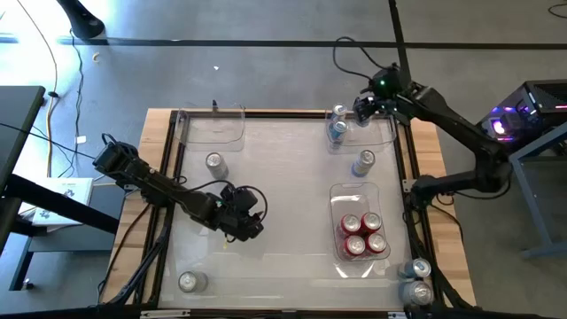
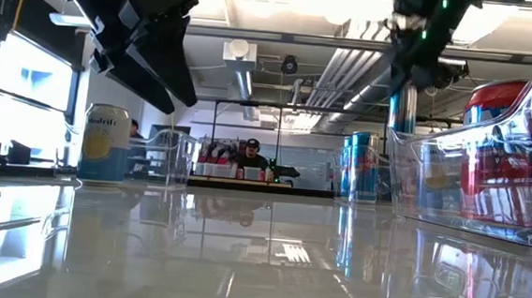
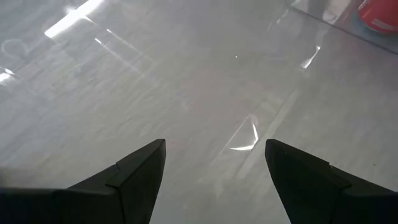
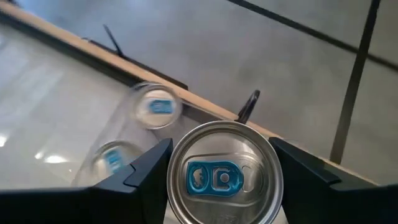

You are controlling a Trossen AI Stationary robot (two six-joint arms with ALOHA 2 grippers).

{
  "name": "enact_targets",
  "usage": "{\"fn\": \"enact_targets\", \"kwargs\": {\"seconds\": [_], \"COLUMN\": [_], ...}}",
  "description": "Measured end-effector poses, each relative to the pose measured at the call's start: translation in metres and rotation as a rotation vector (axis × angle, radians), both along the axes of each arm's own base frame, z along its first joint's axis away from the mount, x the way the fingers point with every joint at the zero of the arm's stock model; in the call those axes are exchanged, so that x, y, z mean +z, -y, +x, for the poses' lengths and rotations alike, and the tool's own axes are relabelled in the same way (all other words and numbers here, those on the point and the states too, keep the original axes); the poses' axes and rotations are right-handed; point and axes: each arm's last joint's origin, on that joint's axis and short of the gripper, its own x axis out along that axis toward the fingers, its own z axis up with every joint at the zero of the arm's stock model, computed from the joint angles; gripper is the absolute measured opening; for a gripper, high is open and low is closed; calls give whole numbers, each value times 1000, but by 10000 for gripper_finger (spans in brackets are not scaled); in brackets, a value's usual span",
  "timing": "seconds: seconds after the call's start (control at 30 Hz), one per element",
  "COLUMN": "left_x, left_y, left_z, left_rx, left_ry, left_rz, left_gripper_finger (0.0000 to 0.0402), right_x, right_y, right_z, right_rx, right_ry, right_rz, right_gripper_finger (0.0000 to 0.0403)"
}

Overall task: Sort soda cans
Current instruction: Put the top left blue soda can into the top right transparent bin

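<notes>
A blue-tabbed soda can (image 4: 224, 175) sits squarely between the jaws of the right gripper (image 1: 361, 108), one dark finger pressed to each side of it, above a clear bin (image 1: 363, 133) at the upper right of the table in the overhead view. The risk lies in the drop: two blue cans (image 1: 337, 124) already stand at that bin's left end, and a release made too high, or off line toward them, would likely tip the held can or knock them over; the bin's thin wall and the table edge run close behind. Another blue can (image 1: 365, 161) stands alone just below that bin, four red cans (image 1: 362, 235) fill a bin at lower right, and silver cans wait at centre left (image 1: 214, 163), lower left (image 1: 190, 282) and the lower right corner (image 1: 417, 280). The left gripper (image 3: 214, 163) hovers low over bare table at lower centre, jaws spread and empty.
</notes>
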Motion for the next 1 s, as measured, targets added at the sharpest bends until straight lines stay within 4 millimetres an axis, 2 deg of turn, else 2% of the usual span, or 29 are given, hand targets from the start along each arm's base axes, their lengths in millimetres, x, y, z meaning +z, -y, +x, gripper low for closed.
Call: {"fn": "enact_targets", "kwargs": {"seconds": [0.17, 0.37, 0.67, 1.0], "left_x": [0, 0, 1, 1], "left_y": [2, 2, -3, -3], "left_z": [-1, 0, 3, 3], "left_rx": [-4, -2, 13, 8], "left_ry": [8, 11, 17, 15], "left_rz": [7, 6, 5, -1], "left_gripper_finger": [268, 268, 268, 268], "right_x": [-47, -74, -99, -102], "right_y": [17, 26, 47, 55], "right_z": [-9, -11, 5, 12], "right_rx": [-55, -86, -91, -89], "right_ry": [65, 160, 125, 130], "right_rz": [43, 27, 81, 64], "right_gripper_finger": [218, 218, 218, 228]}}
